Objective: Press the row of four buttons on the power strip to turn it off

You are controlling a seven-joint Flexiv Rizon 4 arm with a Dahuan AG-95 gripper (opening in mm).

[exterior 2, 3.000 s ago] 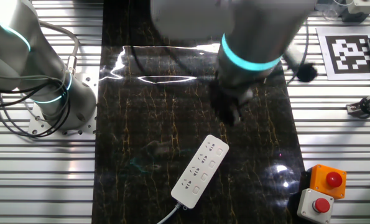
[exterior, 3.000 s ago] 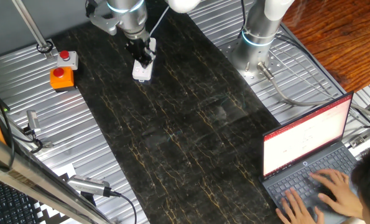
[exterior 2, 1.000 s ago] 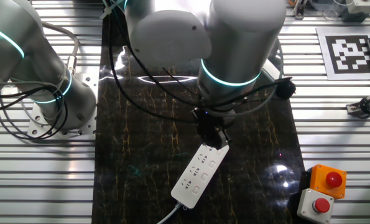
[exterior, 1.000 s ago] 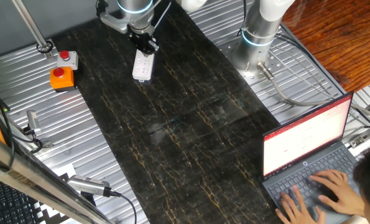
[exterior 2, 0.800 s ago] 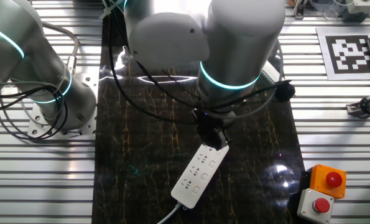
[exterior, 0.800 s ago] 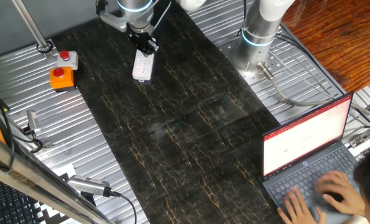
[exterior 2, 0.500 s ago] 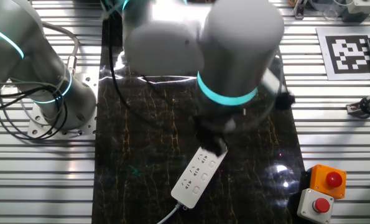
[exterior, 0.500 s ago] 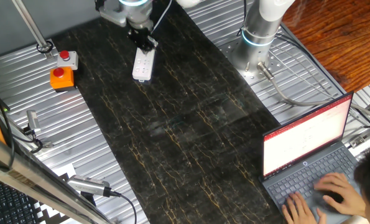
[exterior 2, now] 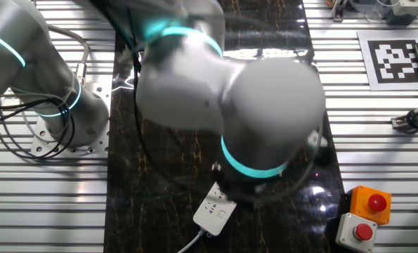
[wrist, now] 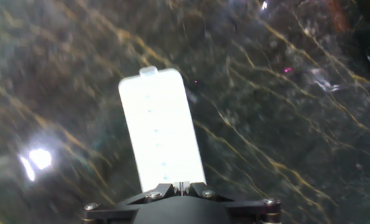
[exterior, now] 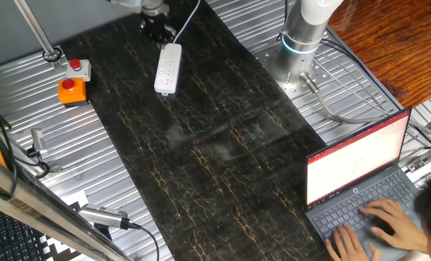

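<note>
Power strip (exterior: pixel 167 69), slim and white, lies flat on the dark marbled mat (exterior: pixel 201 145) at about 11 o'clock in one fixed view, its long axis running roughly from 12 to 6 o'clock. Going left to right in that view: a grey box with a red button (exterior: pixel 77 68) and an orange box with a red button (exterior: pixel 71 89) sit on the ribbed metal table (exterior: pixel 63 145) at 10 o'clock, well apart from the strip; then the strip itself; just past its far end, at 12 o'clock of it, hangs the gripper (exterior: pixel 158 30), above the mat and not touching the strip. At 1 o'clock stands a second arm's base (exterior: pixel 302 43), and at 4 o'clock a laptop (exterior: pixel 360 181) with a person's hands (exterior: pixel 371 225) on the keys.

In the other fixed view the arm's large grey body hides most of the strip; only 1 end (exterior 2: pixel 214 211) shows at 6 o'clock, with its white cord (exterior 2: pixel 189 244) leaving below.

The hand view looks down on the strip (wrist: pixel 161 134), overexposed, so the row of 4 buttons cannot be made out. The fingertips sit at the bottom edge of that view, closed together; nothing is seen in its grasp.
</note>
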